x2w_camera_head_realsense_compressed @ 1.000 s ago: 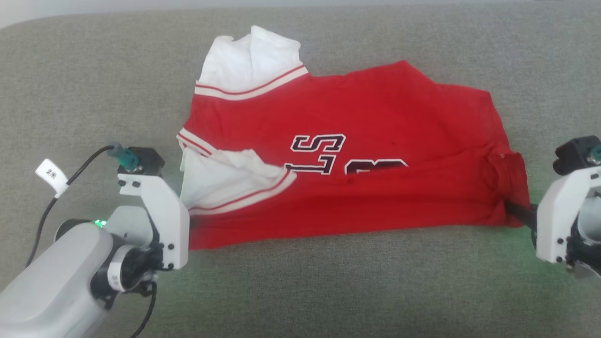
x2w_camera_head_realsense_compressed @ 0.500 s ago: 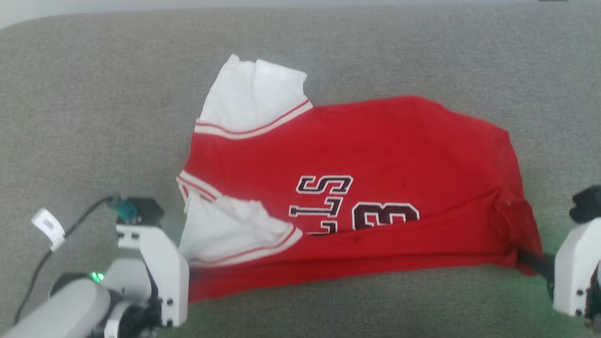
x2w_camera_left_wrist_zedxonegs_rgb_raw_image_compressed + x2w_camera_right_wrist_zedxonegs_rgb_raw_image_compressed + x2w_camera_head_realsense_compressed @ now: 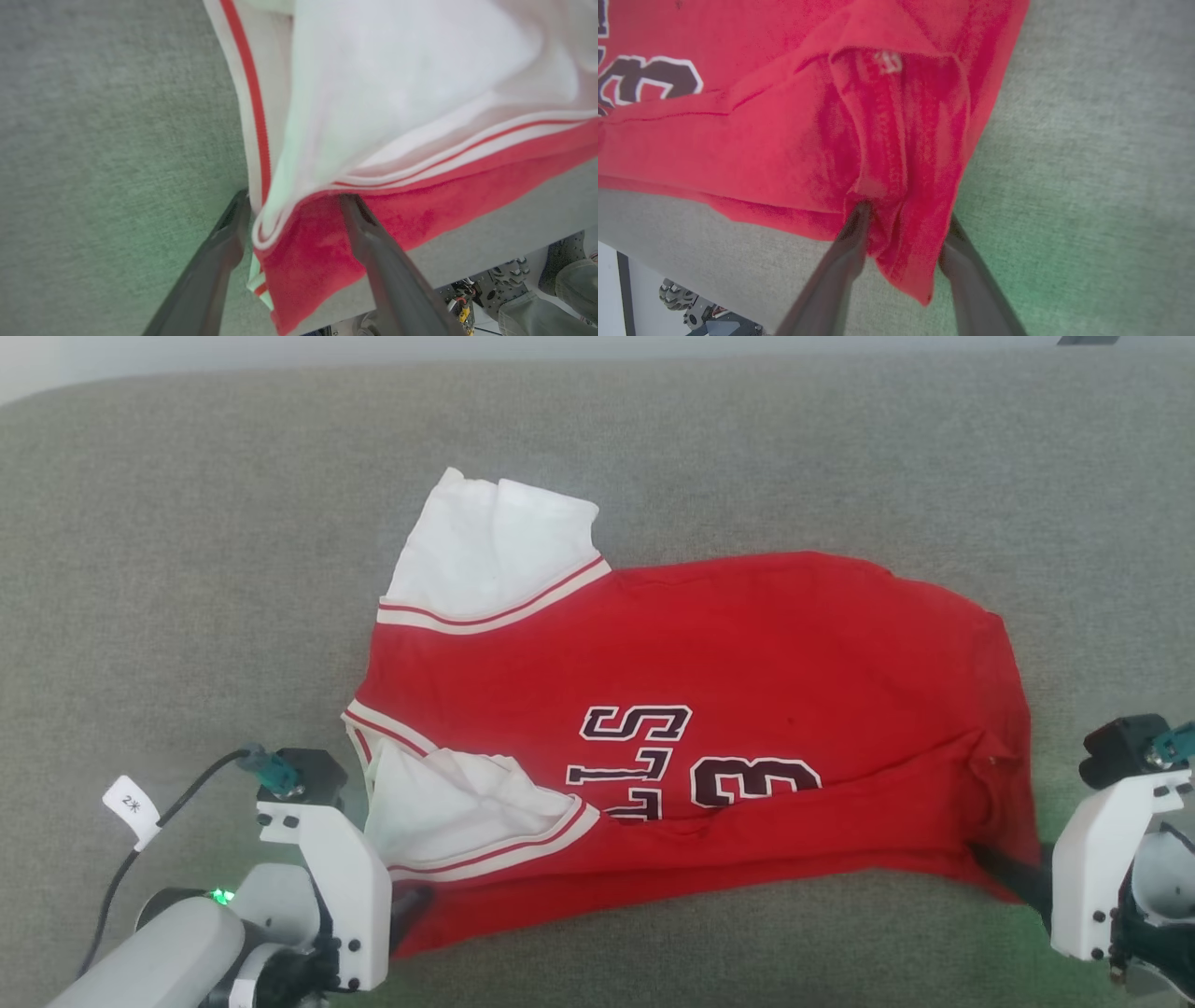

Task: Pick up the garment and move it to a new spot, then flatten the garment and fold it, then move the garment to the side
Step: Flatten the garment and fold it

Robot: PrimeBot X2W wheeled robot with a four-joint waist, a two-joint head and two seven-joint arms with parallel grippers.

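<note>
The garment (image 3: 709, 653), a red jersey with black white-outlined letters and a white sleeve, lies spread on the grey cushion with its near edge folded over. My left gripper (image 3: 411, 903) sits at its near left corner. In the left wrist view my left gripper (image 3: 292, 200) is open, its fingers either side of the red and white corner of the garment (image 3: 411, 93). My right gripper (image 3: 1001, 875) is at the near right corner. In the right wrist view my right gripper (image 3: 903, 210) is open, with a bunched fold of the garment (image 3: 784, 130) loose between its fingers.
The grey fabric surface (image 3: 187, 569) extends well beyond the jersey to the left, right and far side. Its near edge (image 3: 668, 233) lies just behind both grippers. Below that edge a wheeled base (image 3: 675, 294) stands on the floor.
Both grippers have gone from shut on the jersey's near corners to open. The jersey has been drawn toward me: it sits lower in the view and more of its numbers show.
</note>
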